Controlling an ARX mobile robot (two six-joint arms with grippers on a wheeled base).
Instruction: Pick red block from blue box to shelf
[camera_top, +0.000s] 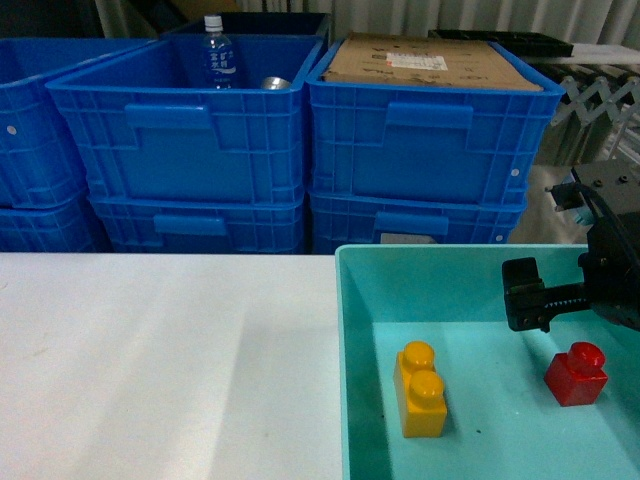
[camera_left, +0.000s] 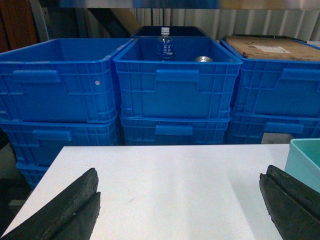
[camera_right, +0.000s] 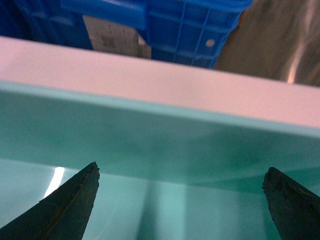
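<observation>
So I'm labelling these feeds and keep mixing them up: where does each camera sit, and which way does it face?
Head: rides high on the robot, slanting down at the white table and the blue box holding the red block; the right gripper shows.
Left wrist: low above the table, facing level at the blue crates; both fingers of the open left gripper show.
Right wrist: inside the blue box, facing its far wall; its open fingertips show.
Shared: head and left wrist both see the water bottle in a crate.
</observation>
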